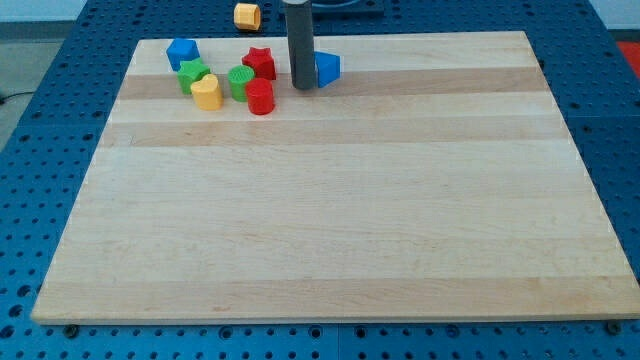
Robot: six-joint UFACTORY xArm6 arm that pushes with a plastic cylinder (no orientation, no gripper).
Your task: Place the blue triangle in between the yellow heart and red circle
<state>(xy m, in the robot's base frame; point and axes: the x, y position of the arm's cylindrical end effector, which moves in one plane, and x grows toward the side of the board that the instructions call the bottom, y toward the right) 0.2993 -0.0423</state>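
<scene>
Pale wooden board (330,200) sits on a blue pegboard bench (40,200), near half bare. Up by the far edge: red circle (260,97) and yellow heart (206,92), two green blocks (241,80) (193,73) (shapes hard to make out), red star (260,62), blue block (182,51) near the far-left corner. My tip (301,86) touches the blue triangle (327,68), partly hiding it. No claw, just a rod, cut off at the top. An orange block (246,15) lies off the board.
</scene>
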